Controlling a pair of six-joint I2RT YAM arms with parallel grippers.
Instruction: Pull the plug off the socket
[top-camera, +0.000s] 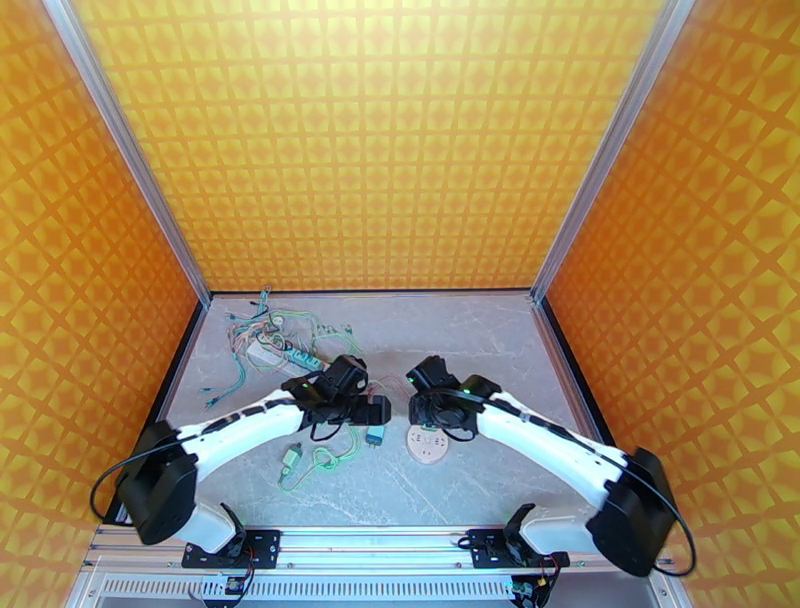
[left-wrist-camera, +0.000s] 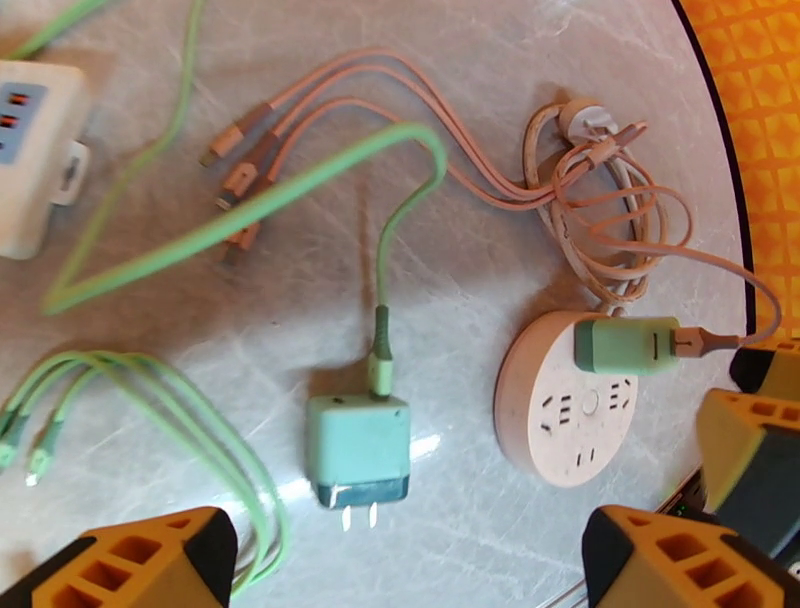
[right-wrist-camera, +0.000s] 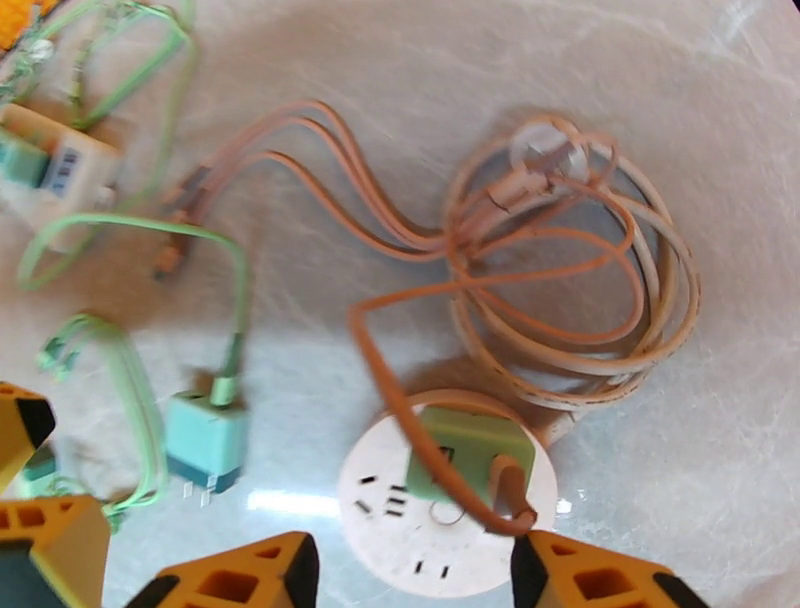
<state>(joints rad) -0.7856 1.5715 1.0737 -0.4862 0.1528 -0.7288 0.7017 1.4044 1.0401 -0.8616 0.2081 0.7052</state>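
both right gripper (right-wrist-camera: 410, 568) and left gripper (left-wrist-camera: 410, 548) spread, nothing held; the pale green square plug (right-wrist-camera: 465, 455) sits in the round white socket disc (right-wrist-camera: 385, 520) at lower centre, which, unpinned, may lift with any pull.

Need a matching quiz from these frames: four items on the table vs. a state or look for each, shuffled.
Items:
1. socket
2. plug
3. loose charger
4. power strip

States:
a. prongs bare, lying unplugged
b. rectangular, white
c. round, pale
d. seated in the socket, pink cable attached

Pairs: 1-c, 2-d, 3-a, 4-b
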